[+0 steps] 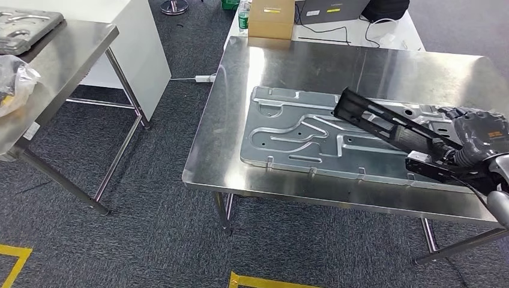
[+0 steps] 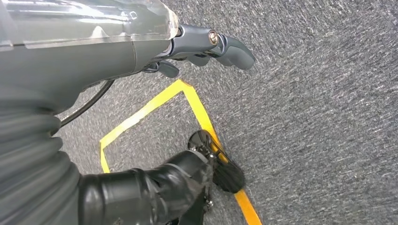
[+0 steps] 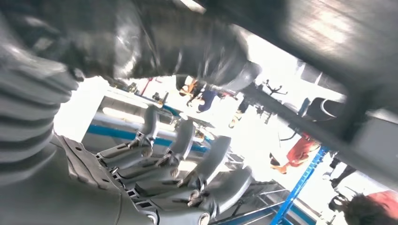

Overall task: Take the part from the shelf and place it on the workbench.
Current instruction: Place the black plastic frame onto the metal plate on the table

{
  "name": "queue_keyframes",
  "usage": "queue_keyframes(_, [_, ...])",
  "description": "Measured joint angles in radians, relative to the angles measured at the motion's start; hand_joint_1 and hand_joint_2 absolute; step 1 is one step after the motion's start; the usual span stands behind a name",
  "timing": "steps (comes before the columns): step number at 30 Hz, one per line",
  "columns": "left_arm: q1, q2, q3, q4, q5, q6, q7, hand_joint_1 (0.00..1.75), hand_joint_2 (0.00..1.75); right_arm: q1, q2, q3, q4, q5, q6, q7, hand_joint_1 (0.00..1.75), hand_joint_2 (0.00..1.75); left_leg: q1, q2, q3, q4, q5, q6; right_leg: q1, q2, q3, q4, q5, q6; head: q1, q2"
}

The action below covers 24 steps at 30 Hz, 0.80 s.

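Over the workbench's [image 1: 240,162] right edge, you have the long black part [image 1: 384,123] clasped in the right hand [image 1: 474,144] above a grey stamped panel [image 1: 300,135], so placing is underway: lower, then release, while the left hand [image 2: 206,47] hangs empty, fingers loosely curled.

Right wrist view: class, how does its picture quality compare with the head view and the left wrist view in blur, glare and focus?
Right wrist view: smeared by blur, background blown out white, the right hand dark against it. Head view: sharp, with soft glare on the steel workbench around the grey panel. Left wrist view: evenly lit, carpet and yellow tape crisp, the left hand slightly soft up close.
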Motion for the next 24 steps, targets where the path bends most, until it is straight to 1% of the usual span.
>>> queue_keyframes(10, [0.000,0.000,0.000,0.000,0.009,-0.008,-0.003,0.00,0.00,-0.001,0.038,0.000,0.000,0.006,-0.003,-0.005,0.00,0.00,0.000,0.000,0.000,0.000,0.000,0.000,0.000,0.000,0.001,0.000,0.000,0.000,0.000,0.000])
queue_keyframes(24, [0.000,0.000,0.000,0.000,0.009,-0.003,-0.002,0.00,0.00,-0.002,0.042,0.000,0.002,0.007,-0.009,-0.008,0.00,0.00,0.000,0.000,0.000,0.000,0.000,0.000,0.000,0.000,0.001,0.000,0.000,0.000,0.000,0.000])
